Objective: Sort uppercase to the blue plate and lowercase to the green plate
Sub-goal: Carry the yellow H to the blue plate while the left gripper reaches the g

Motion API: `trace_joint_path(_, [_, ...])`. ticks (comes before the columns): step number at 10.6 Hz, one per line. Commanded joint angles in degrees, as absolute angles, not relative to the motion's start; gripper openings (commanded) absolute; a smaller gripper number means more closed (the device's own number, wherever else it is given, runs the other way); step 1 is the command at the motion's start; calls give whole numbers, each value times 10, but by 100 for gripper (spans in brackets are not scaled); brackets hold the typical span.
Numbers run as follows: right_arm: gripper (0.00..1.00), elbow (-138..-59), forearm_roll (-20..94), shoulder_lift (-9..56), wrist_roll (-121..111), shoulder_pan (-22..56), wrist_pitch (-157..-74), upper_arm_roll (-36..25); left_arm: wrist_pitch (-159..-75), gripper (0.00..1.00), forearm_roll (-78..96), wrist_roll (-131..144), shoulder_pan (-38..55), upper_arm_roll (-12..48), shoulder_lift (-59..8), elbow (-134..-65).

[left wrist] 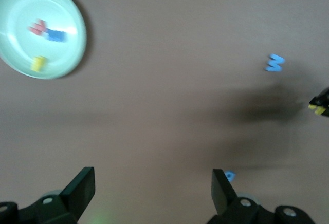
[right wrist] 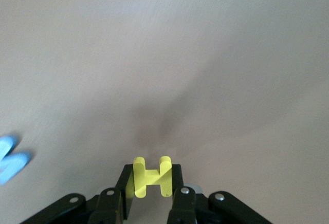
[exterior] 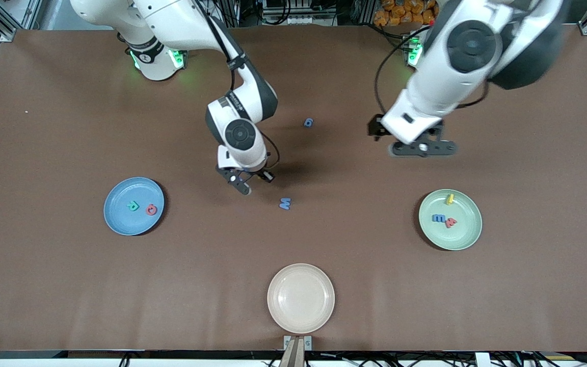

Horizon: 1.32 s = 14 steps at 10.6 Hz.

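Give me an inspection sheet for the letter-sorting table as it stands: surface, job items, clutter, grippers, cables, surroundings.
Surface: brown table, flat, no spills seen.
Job's things: blue plate holds green R and red Q. green plate holds yellow i, blue three-pronged letter and red w. blue M and blue g lie loose on the table, mid-table. yellow H is held in the right gripper.
Clutter: cream plate, nothing on it, nearest the front camera.
Grippers: right gripper shut on the H, above bare table beside the M. left gripper open, holding nothing, above bare table.
Cables: black cable at the left arm.
Surroundings: orange items past the table edge.
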State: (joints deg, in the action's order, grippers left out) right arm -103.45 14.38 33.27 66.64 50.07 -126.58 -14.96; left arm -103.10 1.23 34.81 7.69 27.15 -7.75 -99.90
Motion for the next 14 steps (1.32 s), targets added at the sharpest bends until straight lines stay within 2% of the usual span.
trace_joint_path(1, [0,-1038,138,321,557,500,-1212,-200,-1118,100,18,408,71,334,-69,-1072])
trace_joint_path(3, [0,-1040,139,320,430,499,-1176,-259,-1191,100,14,425,73,385,-73,-1123])
trace_joint_path(6, [0,-1041,139,321,282,463,-1154,-305,-1253,100,-30,425,104,434,-101,-1164])
trace_joint_path(8, [0,-1039,138,320,192,424,-1145,-309,-1267,100,-89,425,147,440,-147,-1166])
trace_joint_path(12, [0,-1040,138,324,29,354,-1141,-330,-1420,100,-175,403,169,439,-197,-1264])
trace_joint_path(14, [0,-1040,138,327,-26,324,-1141,-330,-1441,100,-208,403,182,433,-220,-1277])
